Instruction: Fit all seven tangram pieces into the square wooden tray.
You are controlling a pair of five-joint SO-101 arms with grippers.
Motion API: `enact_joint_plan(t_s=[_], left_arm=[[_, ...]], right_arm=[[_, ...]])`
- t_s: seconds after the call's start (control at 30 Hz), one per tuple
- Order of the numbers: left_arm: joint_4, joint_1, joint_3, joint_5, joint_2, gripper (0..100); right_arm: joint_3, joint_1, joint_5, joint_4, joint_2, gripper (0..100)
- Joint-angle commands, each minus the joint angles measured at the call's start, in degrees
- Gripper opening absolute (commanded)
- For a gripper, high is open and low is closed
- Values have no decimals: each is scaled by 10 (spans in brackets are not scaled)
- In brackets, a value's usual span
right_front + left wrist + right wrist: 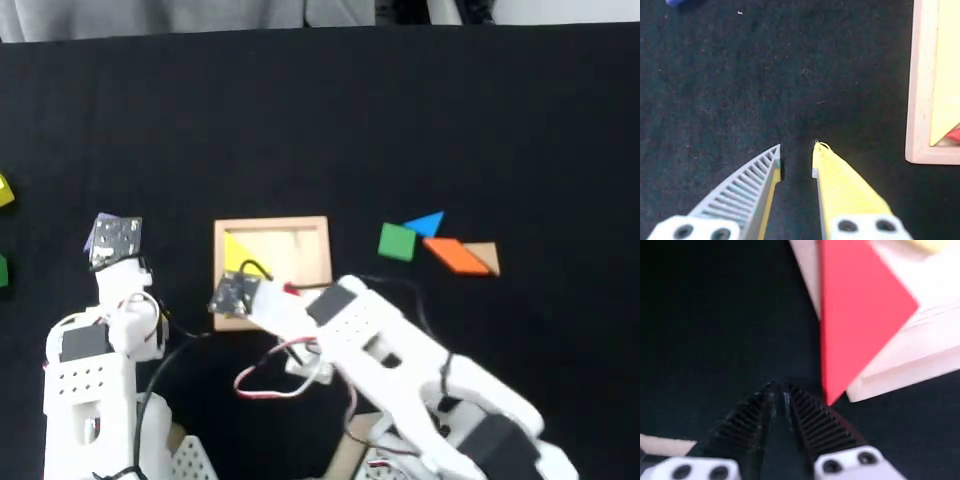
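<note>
The right gripper fingers are closed on nothing, beside the red triangle overlapping the wooden tray rim. The left gripper fingers are slightly parted and empty.

Your whole work surface is a black table cover, running from the near edge to the far one. Along its far edge you have a band of grey fabric on the left, and a pale white strip on the right. At the far left border sit a small yellow thing and, nearer, a small green thing, both cut off.
</note>
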Motion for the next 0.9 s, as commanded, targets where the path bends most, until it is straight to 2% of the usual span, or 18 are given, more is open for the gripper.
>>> enact_joint_plan(t_s=[0.0,0.13,0.57,0.87], left_arm=[[-10,-15,-3,-4,-7,113],[-10,-15,-3,-4,-7,113],[-10,-15,-3,-4,-8,113],[-10,-15,-3,-4,-8,113]], right_arm=[[-47,-8,3,-36,71,11],[-87,-7,2,-33,132,11],[-99,94,3,-64,97,11],[-106,95,2,-57,82,11]])
